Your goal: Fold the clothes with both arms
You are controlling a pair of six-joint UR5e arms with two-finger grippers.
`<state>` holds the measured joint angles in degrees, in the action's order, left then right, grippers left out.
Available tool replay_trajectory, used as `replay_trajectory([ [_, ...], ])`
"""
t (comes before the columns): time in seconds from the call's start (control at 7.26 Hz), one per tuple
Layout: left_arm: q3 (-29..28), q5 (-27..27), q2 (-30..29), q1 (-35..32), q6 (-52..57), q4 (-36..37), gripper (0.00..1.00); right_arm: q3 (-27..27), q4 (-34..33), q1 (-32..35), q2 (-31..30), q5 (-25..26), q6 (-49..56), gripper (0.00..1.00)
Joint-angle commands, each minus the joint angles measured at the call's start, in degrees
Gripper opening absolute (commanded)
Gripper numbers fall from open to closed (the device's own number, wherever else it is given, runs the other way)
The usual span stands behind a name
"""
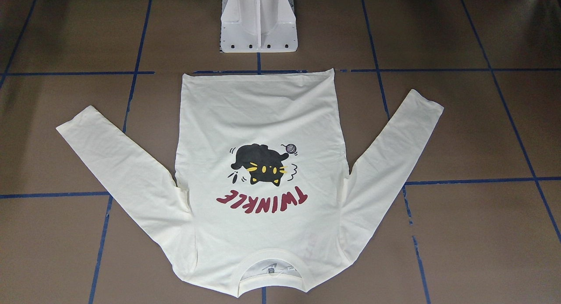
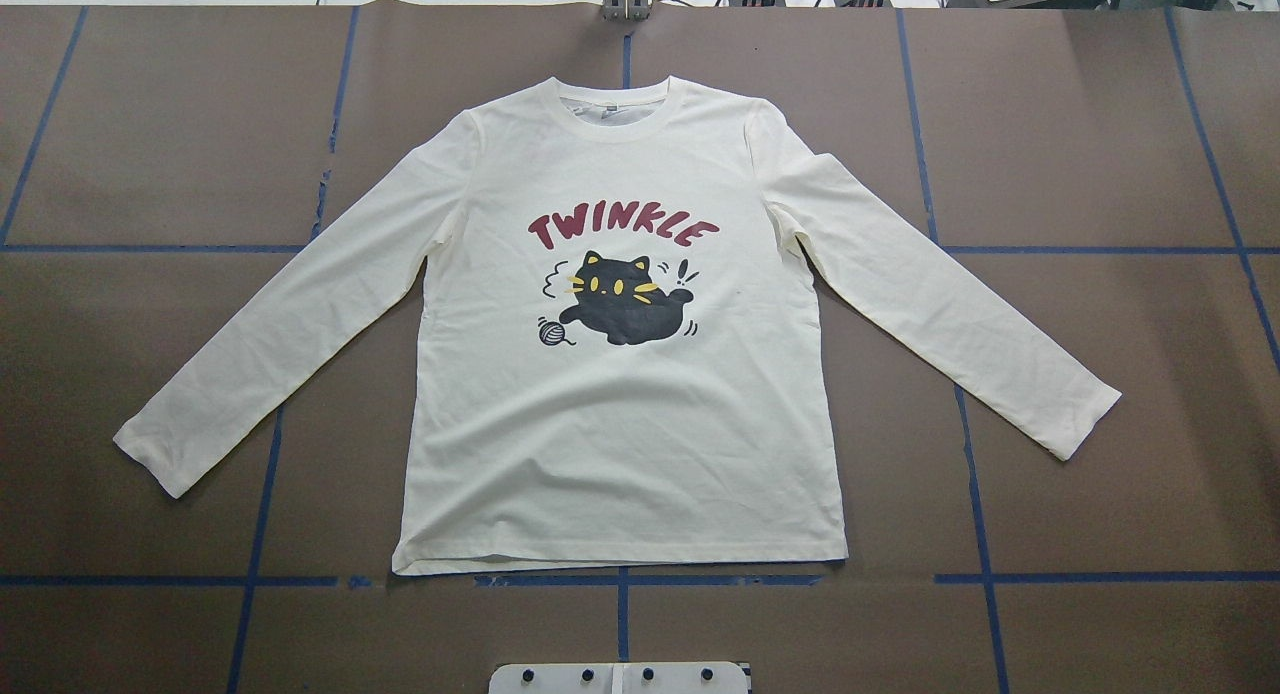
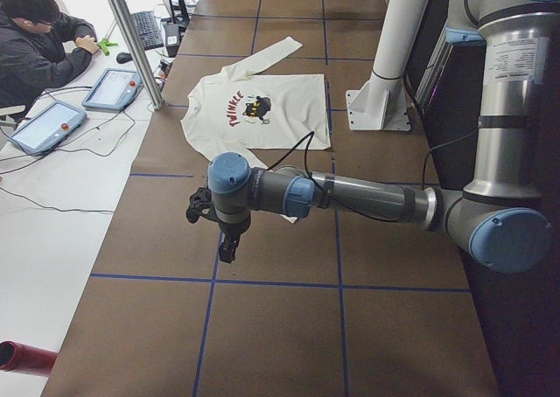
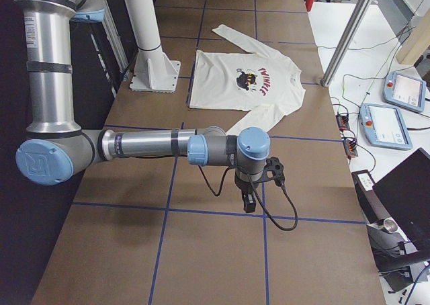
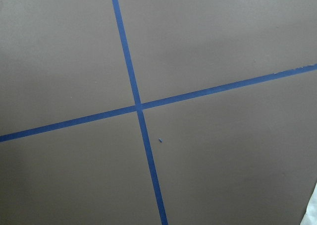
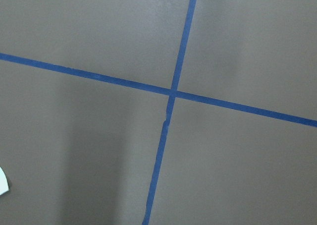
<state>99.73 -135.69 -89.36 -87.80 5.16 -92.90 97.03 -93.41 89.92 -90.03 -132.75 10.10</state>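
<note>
- Front-facing view: a brown desk (image 1: 482, 133) gridded with blue tape lines (image 1: 473, 180). The cream T-shirt (image 1: 263, 115) lies flat and print-up, its hem toward the white pedestal (image 1: 258, 28). No end effector appears here.
- Overhead view: the collar points away from the robot and both sleeves (image 2: 300, 304) angle outward. This spread, symmetric layout probably gives each arm one side of the garment. No fold has been made yet.
- Exterior left view: the left arm (image 3: 367, 198) reaches across the desk and its left end effector (image 3: 226, 250) hangs above bare surface. The T-shirt lies well beyond it, toward the desk's middle. Whether its fingers are spread or pressed together cannot be told. A person (image 3: 35, 38) sits at a side bench.
- Exterior right view: the right arm (image 4: 148, 145) mirrors that pose. The right end effector (image 4: 247, 201) is above bare desk and the garment is well beyond it. Its finger state also cannot be told.
- Left wrist view: a tape crossing below, with a cream sliver at the lower-right edge, probably a cuff.
- Right wrist view: another tape crossing, with a pale sliver at the left edge. Both arms are moving clear of the cloth.
</note>
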Motion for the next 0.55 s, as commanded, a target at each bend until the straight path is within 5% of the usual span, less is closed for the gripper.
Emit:
replay_trajectory([
  [0.0, 0.38, 0.16, -0.2, 0.0, -0.15, -8.47, 1.0, 1.5, 6.17, -1.42, 1.26, 0.21, -0.08, 1.0],
  [0.41, -3.46, -0.28, -0.37, 0.0, 0.03, -26.31, 1.0, -0.18, 15.35, -1.16, -1.1, -8.09, -2.53, 1.0],
])
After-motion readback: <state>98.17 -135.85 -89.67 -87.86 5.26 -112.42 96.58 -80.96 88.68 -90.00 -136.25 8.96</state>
